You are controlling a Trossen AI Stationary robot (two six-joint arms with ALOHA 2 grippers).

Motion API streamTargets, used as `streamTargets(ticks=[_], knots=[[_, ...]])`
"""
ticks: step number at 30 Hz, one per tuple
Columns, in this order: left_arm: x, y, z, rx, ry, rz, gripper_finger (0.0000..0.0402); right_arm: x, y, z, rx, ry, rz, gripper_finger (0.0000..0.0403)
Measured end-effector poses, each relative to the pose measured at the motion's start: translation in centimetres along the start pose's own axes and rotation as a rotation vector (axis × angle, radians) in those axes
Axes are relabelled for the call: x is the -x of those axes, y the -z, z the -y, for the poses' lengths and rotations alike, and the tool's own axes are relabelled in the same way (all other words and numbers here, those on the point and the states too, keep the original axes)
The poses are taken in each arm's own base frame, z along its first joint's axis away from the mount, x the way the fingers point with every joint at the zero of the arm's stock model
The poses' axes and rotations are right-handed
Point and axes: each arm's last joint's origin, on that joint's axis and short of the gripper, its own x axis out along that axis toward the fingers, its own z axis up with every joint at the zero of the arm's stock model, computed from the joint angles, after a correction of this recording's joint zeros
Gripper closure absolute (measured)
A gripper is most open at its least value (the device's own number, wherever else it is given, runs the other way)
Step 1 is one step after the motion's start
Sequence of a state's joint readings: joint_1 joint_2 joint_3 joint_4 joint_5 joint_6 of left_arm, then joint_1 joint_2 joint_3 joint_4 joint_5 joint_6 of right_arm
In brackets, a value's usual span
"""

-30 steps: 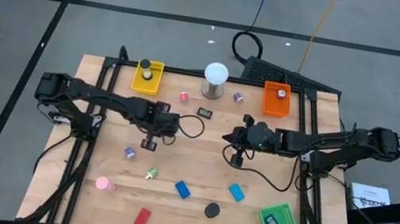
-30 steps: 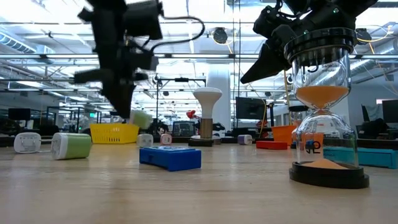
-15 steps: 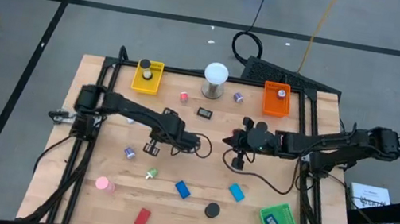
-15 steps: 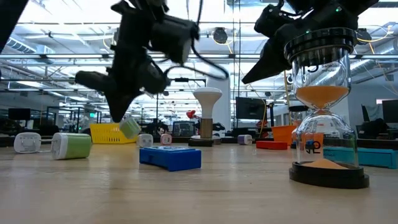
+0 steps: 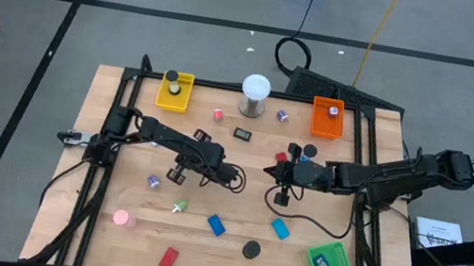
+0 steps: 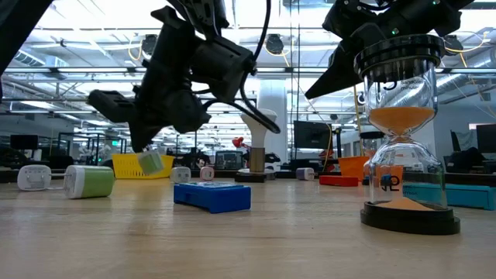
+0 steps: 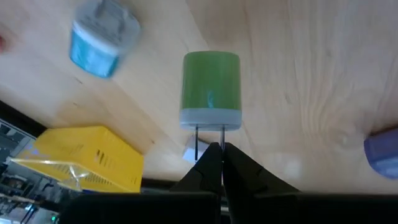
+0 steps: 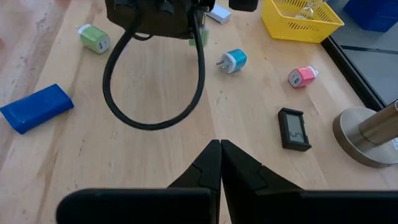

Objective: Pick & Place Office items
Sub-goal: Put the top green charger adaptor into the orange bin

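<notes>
Office items scattered on surface (image 5: pixel 103 255), mid-field | largest: blue block (image 5: pixel 216 225), rigid, flat, take by long edges | green plug adapter (image 7: pixel 211 90): light, hard, slick; held off surface by prongs in clenched left hand (image 7: pixel 219 149) | right hand (image 8: pixel 219 146) clenched, empty, hovering centre-right

The high view looks straight down from well above, taking in the whole table (image 5: pixel 103 255) and both arms, with floor around it. The low view sits at tabletop height, facing level across the wood into the room, very near an hourglass (image 6: pixel 403 132) at right. Each wrist view looks past its own fingers, close to the tabletop; the yellow tray (image 5: pixel 175 91) appears in all four.
</notes>
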State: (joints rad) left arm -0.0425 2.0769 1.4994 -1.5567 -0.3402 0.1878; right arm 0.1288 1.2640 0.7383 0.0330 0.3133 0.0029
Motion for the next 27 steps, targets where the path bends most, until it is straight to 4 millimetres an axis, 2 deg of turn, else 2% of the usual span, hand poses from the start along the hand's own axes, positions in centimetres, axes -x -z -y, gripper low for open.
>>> streamTargets(ticks=[2,11,18,27], knots=[[-0.1,0.2,-0.1,0.001,0.019,-0.020,0.0398,0.0,0.0,0.0,-0.001,0.001,0.000,0.0399],[-1.8,-1.2,-0.1,-0.046,0.069,-0.080,0.0397,0.0,0.0,0.1,0.002,0.002,0.004,0.0399],[-2.0,-1.4,0.0,-0.045,0.059,-0.089,0.0393,0.0,0.0,0.1,0.006,0.002,0.004,0.0399],[-1.8,-1.6,0.4,-0.030,0.012,-0.083,0.0321,0.0,0.0,0.1,0.012,0.002,0.004,0.0399]])
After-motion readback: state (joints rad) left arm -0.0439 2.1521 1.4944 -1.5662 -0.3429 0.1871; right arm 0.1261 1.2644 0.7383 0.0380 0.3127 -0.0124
